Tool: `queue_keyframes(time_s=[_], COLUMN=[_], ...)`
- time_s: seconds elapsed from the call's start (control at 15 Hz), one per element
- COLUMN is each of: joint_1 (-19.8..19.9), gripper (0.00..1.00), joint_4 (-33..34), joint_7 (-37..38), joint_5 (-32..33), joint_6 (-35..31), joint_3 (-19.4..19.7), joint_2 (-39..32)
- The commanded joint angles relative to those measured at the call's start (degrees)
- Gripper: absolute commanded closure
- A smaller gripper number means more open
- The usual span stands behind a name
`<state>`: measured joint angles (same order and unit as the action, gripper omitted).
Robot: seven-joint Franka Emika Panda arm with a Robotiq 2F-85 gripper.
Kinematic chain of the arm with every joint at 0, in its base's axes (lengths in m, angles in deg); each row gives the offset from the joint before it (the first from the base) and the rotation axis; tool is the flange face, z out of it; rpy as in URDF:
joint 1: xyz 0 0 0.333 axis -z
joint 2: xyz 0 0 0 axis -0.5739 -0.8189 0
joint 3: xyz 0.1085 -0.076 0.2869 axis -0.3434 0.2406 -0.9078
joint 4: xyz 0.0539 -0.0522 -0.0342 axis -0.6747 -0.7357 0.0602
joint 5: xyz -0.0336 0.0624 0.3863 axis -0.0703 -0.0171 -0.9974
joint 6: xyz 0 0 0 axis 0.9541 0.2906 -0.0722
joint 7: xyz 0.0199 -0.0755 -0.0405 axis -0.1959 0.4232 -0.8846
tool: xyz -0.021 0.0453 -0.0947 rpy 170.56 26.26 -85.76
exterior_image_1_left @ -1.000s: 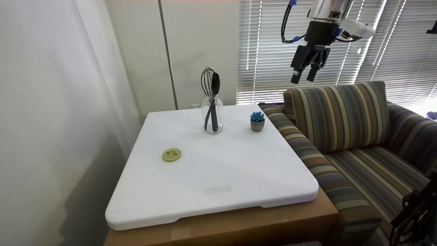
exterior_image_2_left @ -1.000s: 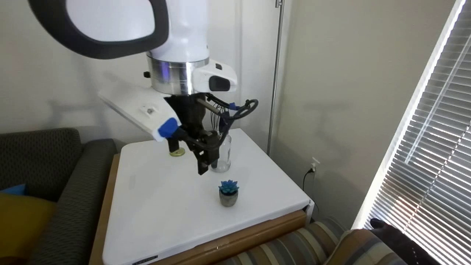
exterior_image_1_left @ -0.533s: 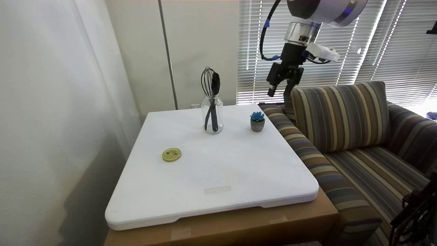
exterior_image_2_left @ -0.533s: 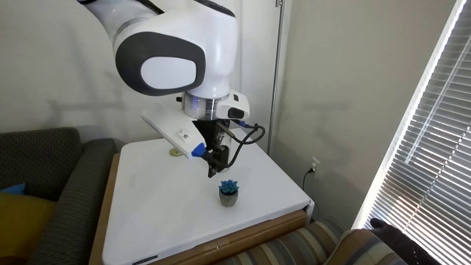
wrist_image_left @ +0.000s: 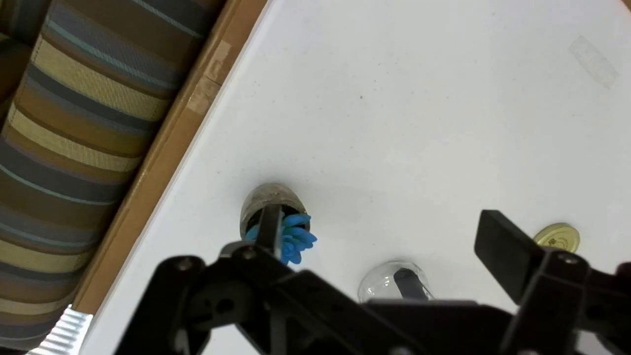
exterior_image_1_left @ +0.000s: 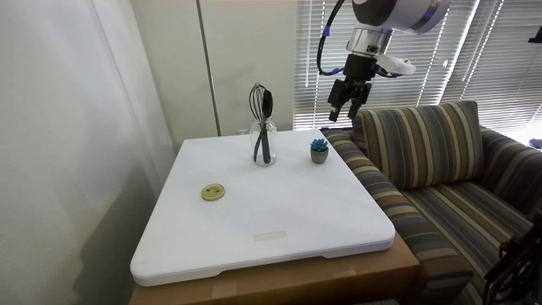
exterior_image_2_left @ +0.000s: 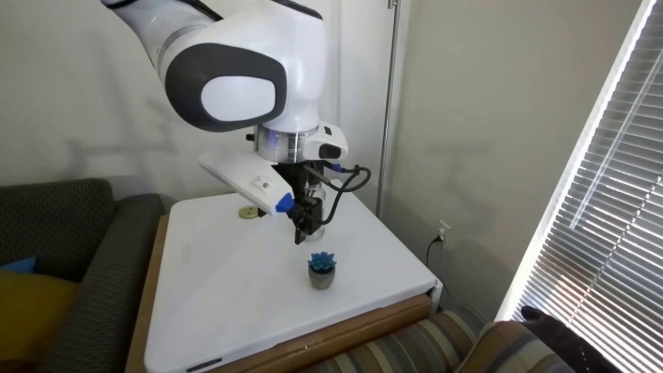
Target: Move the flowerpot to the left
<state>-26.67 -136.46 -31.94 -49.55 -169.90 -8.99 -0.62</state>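
along one edge of the white table point(exterior_image_1_left: 305, 203) the armchair point(exterior_image_1_left: 449, 207) is striped brown, tan and slate; near that edge the flowerpot point(exterior_image_1_left: 319, 156) is grey, its leaves point(exterior_image_1_left: 319, 145) blue. nearer the opposite edge, a yellow-green disc point(exterior_image_1_left: 213, 192). the gripper point(exterior_image_1_left: 343, 117) is black.

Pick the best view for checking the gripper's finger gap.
Wrist view: the gripper shows largest, both fingers in sight with a wide gap between them. Both exterior views show it smaller, and in an exterior view a white plate hides most of one finger.
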Motion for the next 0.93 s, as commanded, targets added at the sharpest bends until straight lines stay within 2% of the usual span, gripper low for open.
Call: queue_keyframes(time_s=[0.0, 0.2, 0.33, 0.4, 0.47, 0.87], joint_1=[1.0, 1.0, -0.2, 0.4, 0.8, 1.5], gripper=[0.00, 0.00, 0.00, 0.00, 0.00, 0.00], joint_4=[6.5, 11.7, 15.4, 17.1, 12.2, 16.2], joint_7=[-2.7, -4.0, -2.7, -3.1, -1.5, -2.4], joint_5=[4.8, 9.9, 15.1, 16.3, 14.7, 15.9], joint_6=[1.1, 1.6, 1.4, 2.4, 0.4, 1.1], joint_3=[-1.6, -1.9, -0.2, -0.5, -1.8, -2.0], joint_2=[-5.3, -9.5, -12.9, -14.2, -10.4, -14.4])
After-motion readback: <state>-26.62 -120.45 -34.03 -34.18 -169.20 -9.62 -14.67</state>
